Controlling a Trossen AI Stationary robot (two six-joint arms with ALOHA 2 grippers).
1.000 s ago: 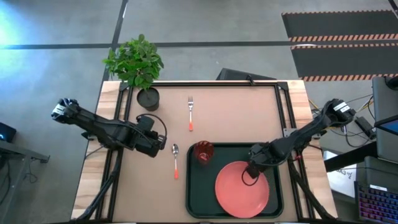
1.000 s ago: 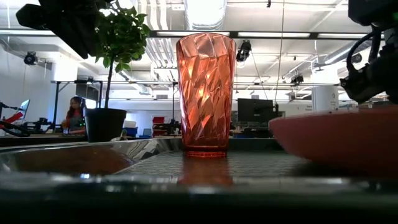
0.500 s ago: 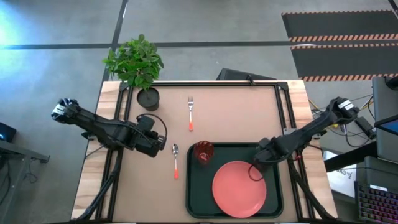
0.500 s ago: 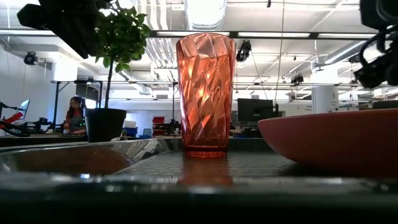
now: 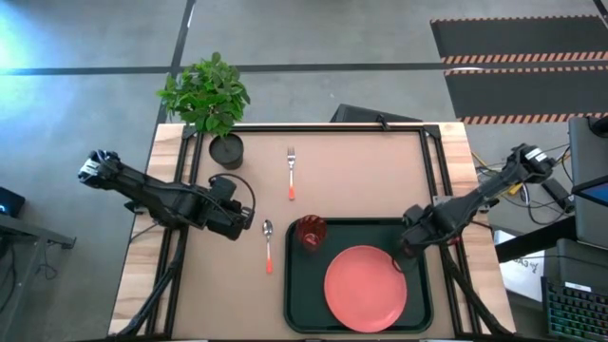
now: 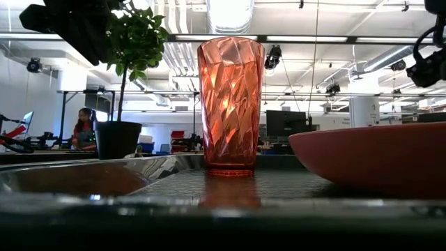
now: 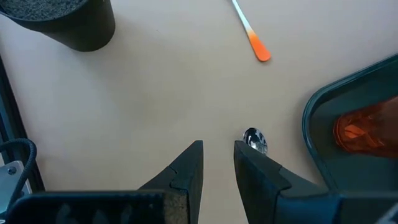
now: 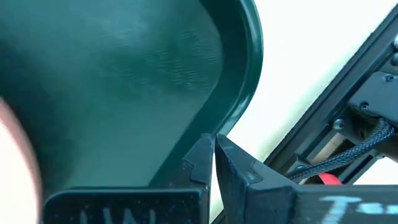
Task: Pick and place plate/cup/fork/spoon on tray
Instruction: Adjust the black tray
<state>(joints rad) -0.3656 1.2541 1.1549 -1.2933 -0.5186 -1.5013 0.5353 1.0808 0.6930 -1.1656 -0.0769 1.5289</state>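
High view: the right claw (image 5: 406, 249), fingers pressed together and empty, hovers over the tray's (image 5: 304, 313) right rim beside the plate (image 5: 366, 288), which lies in the tray with the cup (image 5: 311, 232). The left claw (image 5: 243, 226), narrowly parted, waits by the spoon (image 5: 269, 245) on the worktop (image 5: 361, 180); the fork (image 5: 292, 172) lies farther back.

Grey concrete floor (image 5: 332, 38), striped mat (image 5: 518, 62), ceiling lights (image 6: 230, 14)
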